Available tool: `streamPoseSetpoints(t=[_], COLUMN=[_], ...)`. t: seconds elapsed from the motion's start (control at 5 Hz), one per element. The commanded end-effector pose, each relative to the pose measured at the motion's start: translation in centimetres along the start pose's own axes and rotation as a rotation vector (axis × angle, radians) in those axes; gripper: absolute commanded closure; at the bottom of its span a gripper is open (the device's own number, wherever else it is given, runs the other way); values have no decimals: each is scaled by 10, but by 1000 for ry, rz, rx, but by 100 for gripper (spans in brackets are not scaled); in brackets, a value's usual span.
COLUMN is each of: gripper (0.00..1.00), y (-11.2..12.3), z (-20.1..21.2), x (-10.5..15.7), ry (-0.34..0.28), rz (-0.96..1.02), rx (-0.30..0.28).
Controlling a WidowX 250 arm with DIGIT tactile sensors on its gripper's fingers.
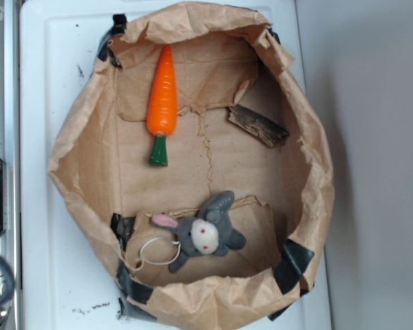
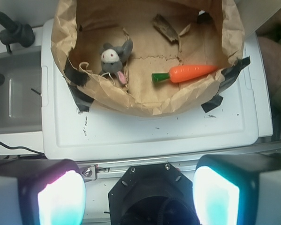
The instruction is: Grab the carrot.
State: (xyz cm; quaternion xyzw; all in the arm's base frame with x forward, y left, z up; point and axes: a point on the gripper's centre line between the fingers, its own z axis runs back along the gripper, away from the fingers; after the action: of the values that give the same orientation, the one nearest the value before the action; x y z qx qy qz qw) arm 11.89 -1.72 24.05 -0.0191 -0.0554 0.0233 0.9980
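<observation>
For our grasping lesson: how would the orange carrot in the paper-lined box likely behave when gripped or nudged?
The carrot looks glossy, so it may slip between the pads. Its round tapered body would probably roll in a curve if nudged. It appears to be rigid moulded plastic, so likely stiff and light.

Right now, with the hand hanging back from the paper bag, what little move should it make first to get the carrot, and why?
Probably move forward and to its right, until it is above the carrot. The hand sits wide open but well short of the paper bag, outside its rim. The carrot lies flat inside near the right wall, apart from the plush bunny, so nothing crowds it.
</observation>
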Motion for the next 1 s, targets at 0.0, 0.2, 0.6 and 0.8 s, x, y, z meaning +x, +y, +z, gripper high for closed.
streamPoseSetpoints(t=[0.0,0.2,0.6,0.8], gripper=[0,0,0,0], y=[-29,-18,-18,15], z=[-24,-43,-43,-81], x=[85,102,102,102], ry=[-22,54,54,-13], rz=[483,730,730,817], rx=[36,101,101,75])
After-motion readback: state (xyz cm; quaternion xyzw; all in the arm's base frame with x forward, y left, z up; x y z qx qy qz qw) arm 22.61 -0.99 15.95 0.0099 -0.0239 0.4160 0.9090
